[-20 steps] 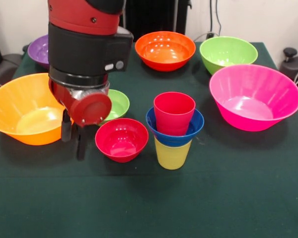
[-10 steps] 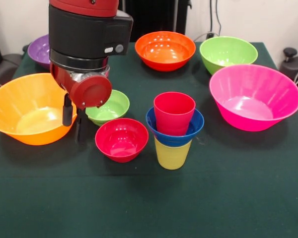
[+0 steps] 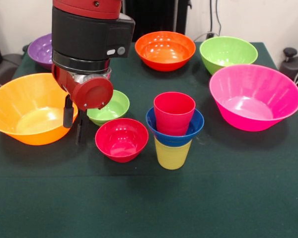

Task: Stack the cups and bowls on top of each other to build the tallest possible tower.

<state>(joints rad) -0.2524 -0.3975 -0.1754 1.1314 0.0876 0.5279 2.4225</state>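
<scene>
The tower stands mid-table: a yellow cup (image 3: 173, 154) at the bottom, a small blue bowl (image 3: 187, 133) sitting in it, and a red cup (image 3: 174, 113) upright in the bowl. Just left of it, a small red bowl (image 3: 121, 140) rests on the cloth, open side up. My gripper (image 3: 74, 134) hangs open and empty left of the red bowl, between it and the large orange-yellow bowl (image 3: 27, 109). The arm's wrist partly hides a small green bowl (image 3: 111, 107) behind the red one.
A purple bowl (image 3: 41, 49) sits at the back left, an orange bowl (image 3: 165, 49) at the back centre and a medium green bowl (image 3: 228, 53) at the back right. A large pink bowl (image 3: 253, 96) stands on the right. The table has a dark green cloth (image 3: 149, 203).
The arm has risen a little and drifted slightly right, keeping the gripper above the cloth beside the red bowl. No bowl or cup has moved.
</scene>
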